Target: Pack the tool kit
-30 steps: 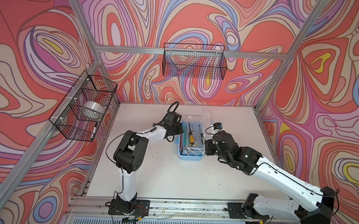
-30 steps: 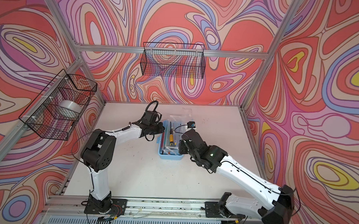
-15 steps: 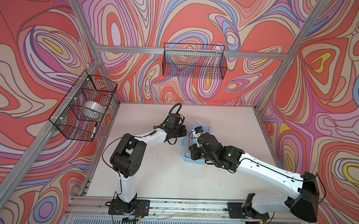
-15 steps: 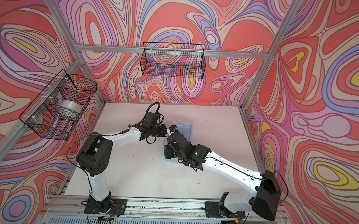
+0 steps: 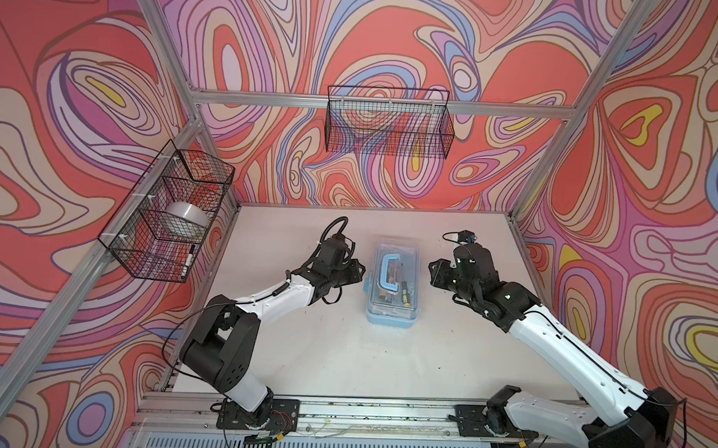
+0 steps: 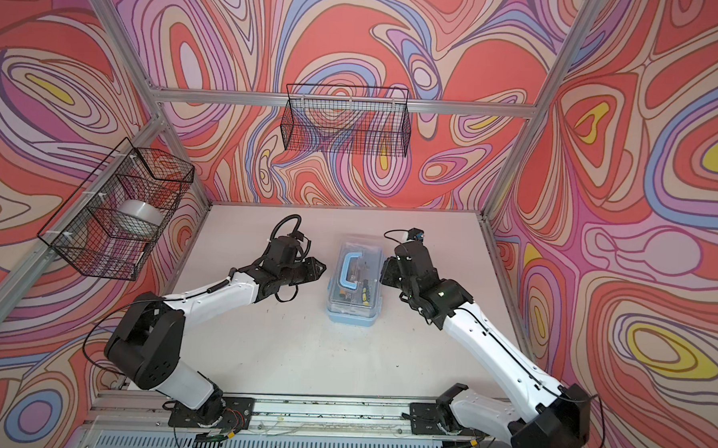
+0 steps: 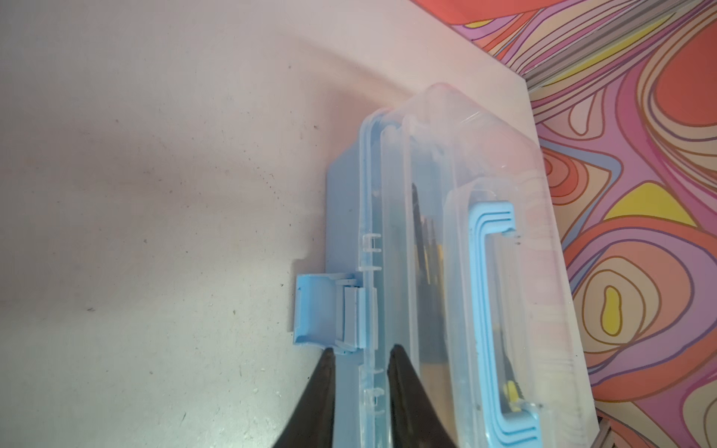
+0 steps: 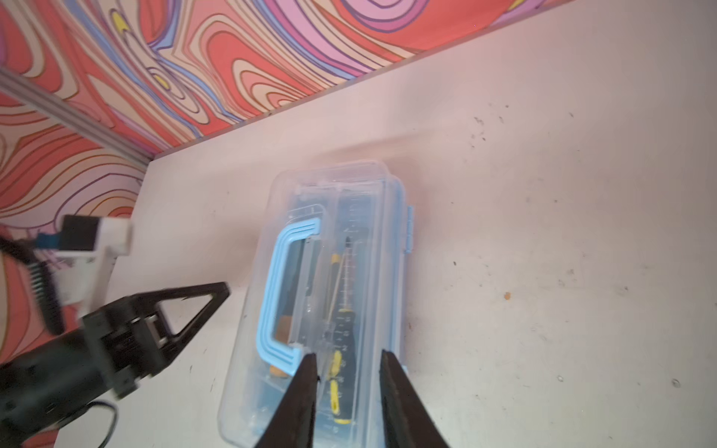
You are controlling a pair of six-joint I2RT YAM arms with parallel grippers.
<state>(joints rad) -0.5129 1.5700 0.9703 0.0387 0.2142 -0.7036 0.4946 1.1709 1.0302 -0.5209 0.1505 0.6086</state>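
STATUS: tool kit [image 5: 392, 295] sat on worktop [image 5: 343, 357], lid [image 8: 361, 217] down, tools [image 8: 336, 391] inside | left pincer [image 7: 360, 347]: slightly apart, empty, beside side latch [image 7: 314, 310] | right pincer [image 8: 347, 355]: apart, empty | REMAINING: latch looked unfastened

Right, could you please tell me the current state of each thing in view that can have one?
tool kit: clear lid down on the base.
handle: folded flat on the lid.
latch: flap sticking out sideways, apparently not snapped shut.
screwdriver: inside, under the lid.
left gripper: open, empty, tips next to the latch.
right gripper: open, empty, close to the tool kit.
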